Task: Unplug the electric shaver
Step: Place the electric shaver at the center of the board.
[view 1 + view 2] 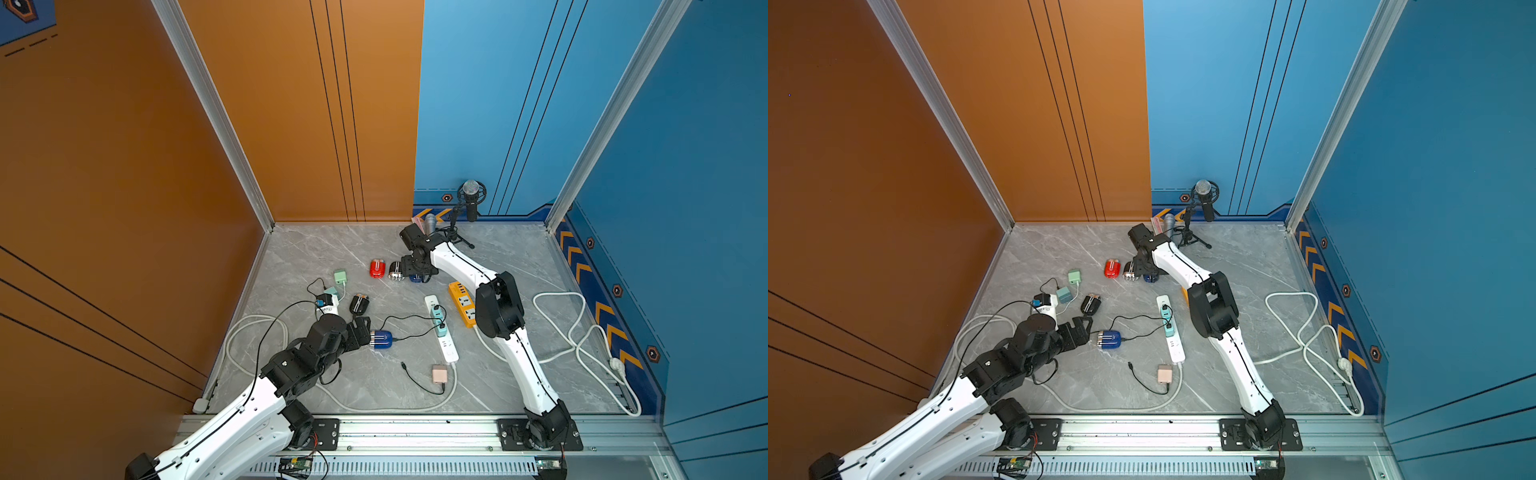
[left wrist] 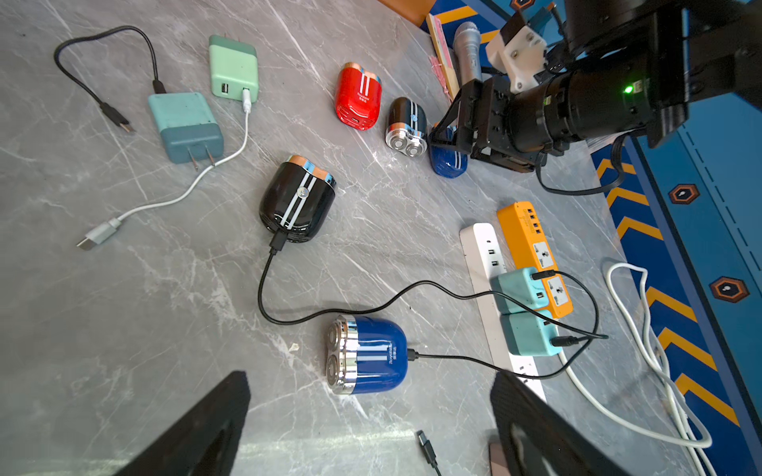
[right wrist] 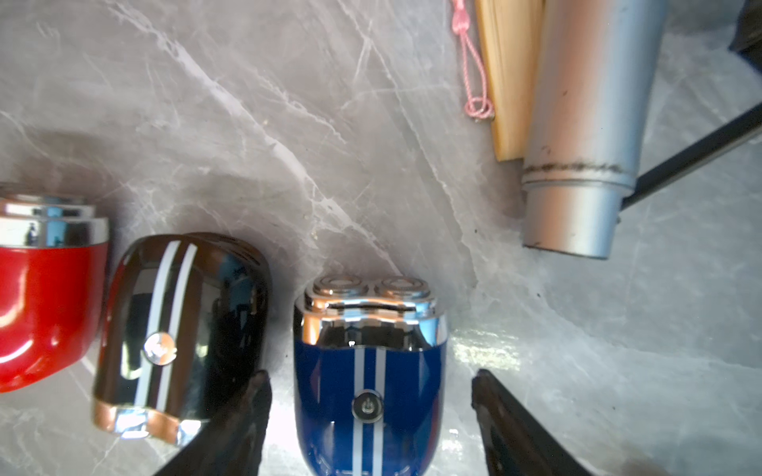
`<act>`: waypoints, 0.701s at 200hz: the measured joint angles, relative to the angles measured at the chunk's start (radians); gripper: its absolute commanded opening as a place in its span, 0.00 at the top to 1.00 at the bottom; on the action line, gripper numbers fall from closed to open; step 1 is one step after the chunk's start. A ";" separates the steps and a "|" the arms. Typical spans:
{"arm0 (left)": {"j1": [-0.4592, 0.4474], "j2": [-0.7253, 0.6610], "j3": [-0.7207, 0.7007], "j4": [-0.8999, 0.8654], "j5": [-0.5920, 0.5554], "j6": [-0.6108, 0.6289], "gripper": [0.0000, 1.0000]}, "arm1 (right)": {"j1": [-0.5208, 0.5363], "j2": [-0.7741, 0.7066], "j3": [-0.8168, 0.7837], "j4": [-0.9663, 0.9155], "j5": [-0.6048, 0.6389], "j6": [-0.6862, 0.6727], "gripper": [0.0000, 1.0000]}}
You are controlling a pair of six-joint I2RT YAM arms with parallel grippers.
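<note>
A blue electric shaver (image 2: 367,354) lies on the grey marble floor with a black cable (image 2: 453,360) plugged into its end. The cable runs to a teal adapter (image 2: 530,334) on the white power strip (image 2: 478,247). My left gripper (image 2: 369,395) hangs open just short of this shaver (image 1: 381,340), touching nothing. A black shaver (image 2: 297,202) is also plugged into a cable. At the back, my right gripper (image 3: 370,375) is open and straddles a second blue shaver (image 3: 369,371) that has no cable, with gaps on both sides.
A red shaver (image 1: 377,268) and a black shaver (image 1: 396,272) lie beside the right gripper. An orange power strip (image 1: 462,303), a pink adapter (image 1: 439,373), green adapters (image 1: 340,276), a microphone stand (image 1: 471,199) and looped white cords (image 1: 582,332) crowd the floor.
</note>
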 measured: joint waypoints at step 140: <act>0.245 0.342 0.238 -0.004 0.209 0.126 0.05 | 0.201 -1.172 -0.874 -0.029 0.148 0.053 0.30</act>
